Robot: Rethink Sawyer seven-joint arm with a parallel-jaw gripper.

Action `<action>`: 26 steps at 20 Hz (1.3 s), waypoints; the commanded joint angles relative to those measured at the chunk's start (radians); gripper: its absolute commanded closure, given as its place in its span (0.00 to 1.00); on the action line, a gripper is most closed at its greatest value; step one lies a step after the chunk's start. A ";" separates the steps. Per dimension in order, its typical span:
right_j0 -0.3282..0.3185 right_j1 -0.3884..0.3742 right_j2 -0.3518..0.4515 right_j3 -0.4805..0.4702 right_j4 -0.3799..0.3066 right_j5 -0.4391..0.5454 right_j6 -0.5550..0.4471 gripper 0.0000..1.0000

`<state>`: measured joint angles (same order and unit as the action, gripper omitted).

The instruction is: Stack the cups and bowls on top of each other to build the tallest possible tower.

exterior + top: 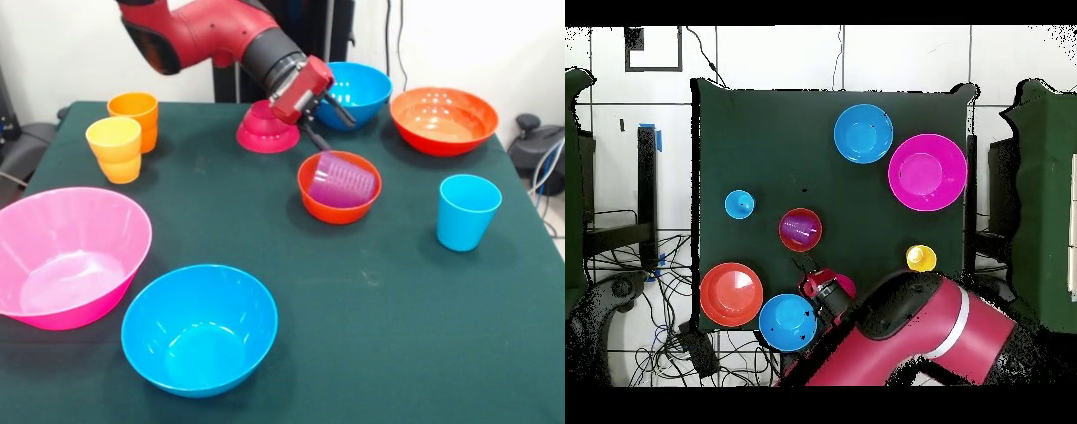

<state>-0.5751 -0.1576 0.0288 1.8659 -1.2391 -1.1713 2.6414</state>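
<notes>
The translucent purple cup (pixel 342 182) lies tilted inside the small orange-red bowl (pixel 315 200) at mid-table; both also show in the overhead view, the cup (pixel 800 229) in the bowl (pixel 784 239). My gripper (pixel 328 126) hangs just behind that bowl, open and empty, between the upturned small magenta bowl (pixel 265 131) and a blue bowl (pixel 362 87). The orange cup (pixel 134 112) and yellow-orange cup (pixel 115 148) stand side by side at the left. The light blue cup (pixel 468 210) stands at the right. The wide orange bowl (pixel 444 119), the large pink bowl (pixel 66 256) and a second blue bowl (pixel 199 327) stand apart.
The green table (pixel 371 291) drops off at the front and at both sides. In the overhead view my arm (pixel 905 330) covers the orange cup and part of the magenta bowl (pixel 846 288). Cables lie on the floor beside the table (pixel 655 300).
</notes>
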 commanded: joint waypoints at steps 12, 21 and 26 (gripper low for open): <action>0.060 -0.092 -0.105 -0.062 -0.117 0.144 0.131 0.00; 0.042 -0.090 -0.081 -0.186 -0.152 0.109 0.147 0.00; 0.068 -0.116 -0.051 -0.227 -0.176 0.092 0.175 0.00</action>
<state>-0.5472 -0.2664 -0.1332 1.8179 -1.3583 -1.1715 2.6416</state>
